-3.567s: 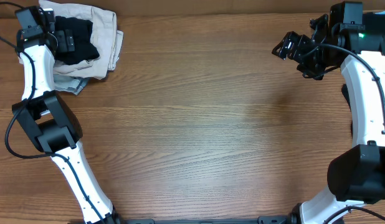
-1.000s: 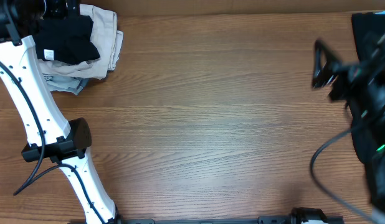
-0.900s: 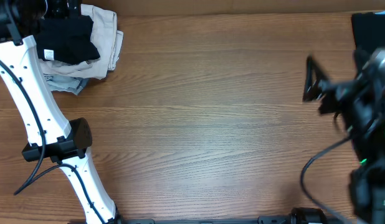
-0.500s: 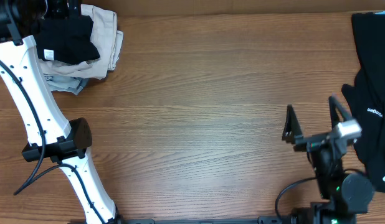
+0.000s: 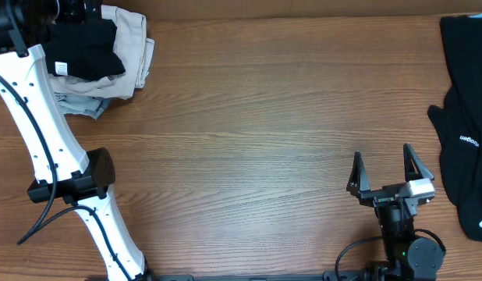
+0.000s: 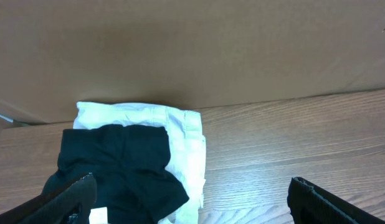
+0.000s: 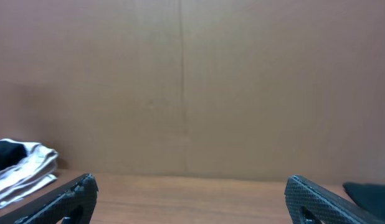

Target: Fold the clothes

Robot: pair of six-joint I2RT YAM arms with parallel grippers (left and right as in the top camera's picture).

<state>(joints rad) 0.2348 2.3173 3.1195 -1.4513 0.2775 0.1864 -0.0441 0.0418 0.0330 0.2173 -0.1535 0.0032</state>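
Unfolded black clothes [image 5: 466,117] lie at the table's right edge, one with small white lettering; their edge shows in the right wrist view [image 7: 370,194]. A folded black garment with a white label [image 5: 85,48] lies on a pale folded pile [image 5: 128,58] at the far left corner; it also shows in the left wrist view [image 6: 118,171]. My left gripper [image 6: 192,202] is open and empty, held above that pile; the overhead view shows only its arm. My right gripper [image 5: 384,173] is open and empty near the front edge, left of the black clothes, pointing across the table [image 7: 189,196].
A brown cardboard wall [image 7: 180,81] runs along the table's back edge. The left arm [image 5: 46,133] reaches from the front left up to the far left corner. Bare wood tabletop [image 5: 249,133] lies between the two piles.
My right arm has swept from the far right down to the front edge, gripper open throughout, uncovering the black clothes. The left arm has held still over the pile for the last second.
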